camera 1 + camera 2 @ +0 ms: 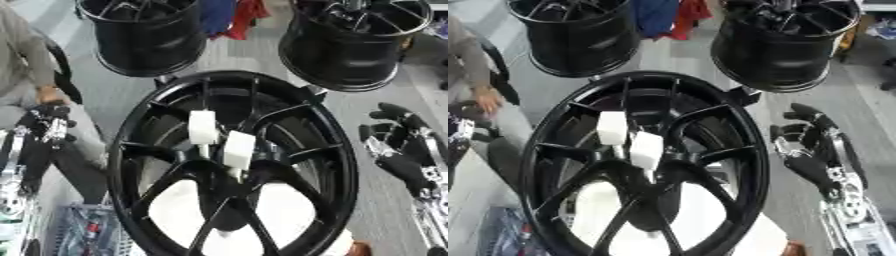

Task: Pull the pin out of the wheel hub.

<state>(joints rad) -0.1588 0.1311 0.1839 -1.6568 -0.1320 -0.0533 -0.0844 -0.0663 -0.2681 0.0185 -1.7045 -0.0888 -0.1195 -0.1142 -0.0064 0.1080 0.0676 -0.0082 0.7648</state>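
A large black spoked wheel hub point(232, 165) stands in front of me, filling the middle of both views. Two white block-headed pins stick out of its centre: one pin point(202, 128) higher and to the left, the other pin point(239, 149) just below and to the right. My right hand point(811, 145) hangs to the right of the hub's rim, apart from it, its fingers open and holding nothing. My left hand point(45, 125) shows at the left edge, away from the hub, fingers open with nothing in them.
Two more black wheel rims stand behind: one rim point(144, 35) at upper left, another rim point(354, 42) at upper right. A person sits at the far left edge. A blue crate point(87, 232) lies at lower left. Grey floor shows to the right of the hub.
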